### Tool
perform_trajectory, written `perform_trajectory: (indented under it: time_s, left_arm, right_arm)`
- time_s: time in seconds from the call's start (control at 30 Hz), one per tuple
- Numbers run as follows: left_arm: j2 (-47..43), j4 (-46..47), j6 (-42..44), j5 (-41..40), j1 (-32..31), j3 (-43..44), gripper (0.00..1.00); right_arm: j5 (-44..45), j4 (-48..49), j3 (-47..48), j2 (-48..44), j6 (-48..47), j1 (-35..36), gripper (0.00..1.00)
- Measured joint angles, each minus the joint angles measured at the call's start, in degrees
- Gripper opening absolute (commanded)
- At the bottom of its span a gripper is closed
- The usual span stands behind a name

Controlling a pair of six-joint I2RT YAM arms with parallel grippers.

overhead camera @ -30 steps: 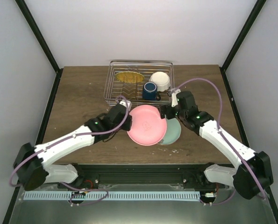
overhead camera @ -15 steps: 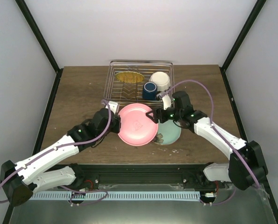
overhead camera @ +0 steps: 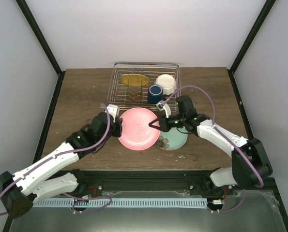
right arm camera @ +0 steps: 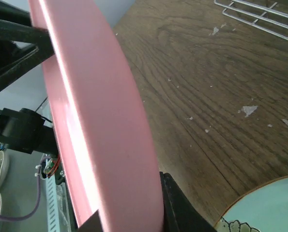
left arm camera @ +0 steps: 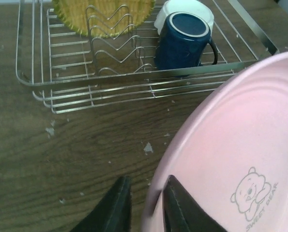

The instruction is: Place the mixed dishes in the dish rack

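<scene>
The pink plate [overhead camera: 139, 129] is held tilted above the table, in front of the dish rack [overhead camera: 144, 64]. My right gripper [overhead camera: 157, 124] is shut on its right rim, and in the right wrist view the rim [right arm camera: 95, 106] fills the gripper [right arm camera: 134, 212]. My left gripper [left arm camera: 147, 180] straddles the left rim [left arm camera: 231, 159], slightly open, with a sliver of table showing beside its outer finger [left arm camera: 115, 203]. The mint-green plate [overhead camera: 177, 140] lies flat on the table under my right arm. The yellow plate [overhead camera: 134, 79], blue mug [overhead camera: 155, 93] and white bowl [overhead camera: 166, 83] sit in the rack.
The rack's near wall [left arm camera: 134, 77] stands just beyond the pink plate. White crumbs [left arm camera: 147, 147] dot the wooden table [overhead camera: 81, 96]. The mint-green plate's edge [right arm camera: 269, 208] lies well below my right gripper.
The pink plate has shifted left, uncovering more of the mint-green plate. My right gripper has closed on its right rim. My left jaws have eased apart slightly.
</scene>
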Motion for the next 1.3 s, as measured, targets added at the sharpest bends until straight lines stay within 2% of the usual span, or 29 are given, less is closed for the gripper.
perform_trajectory:
  time_s: [0.13,0.23,0.3,0.53,0.67,0.87,1.07,1.3]
  left_arm:
    - [0.1,0.9,0.2,0.4,0.3,0.0,0.59]
    - [0.2,1.3,-0.1,0.4,0.5,0.0,0.88]
    - [0.2,1.3,-0.2,0.2,0.7,0.0,0.99]
    - [-2.3,-3.2,-2.3,-1.3,3.5,0.2,1.0]
    - [-4.1,-6.2,-3.6,-1.9,5.1,1.2,1.0]
    - [-3.1,-8.3,-4.7,-1.8,5.3,1.3,1.0]
    - [-3.0,-8.3,-4.8,-1.6,5.4,1.2,1.0]
    - [-2.8,-8.0,-4.6,-1.6,6.1,0.6,1.0]
  right_arm:
    - [0.3,-1.4,0.2,0.0,-1.0,0.1,0.01]
    - [1.8,-2.7,0.6,0.0,-1.7,0.1,0.01]
    - [3.3,-3.6,1.6,0.0,-2.6,0.1,0.01]
    - [12.8,-5.1,9.7,0.7,-7.1,0.1,0.01]
    - [20.0,-0.8,11.6,0.7,-9.8,0.1,0.01]
    - [27.5,12.1,11.3,1.4,-15.0,0.1,0.01]
    - [27.9,30.0,8.8,6.2,-22.7,0.1,0.01]
    - [27.9,47.6,5.9,16.9,-32.4,0.1,0.01]
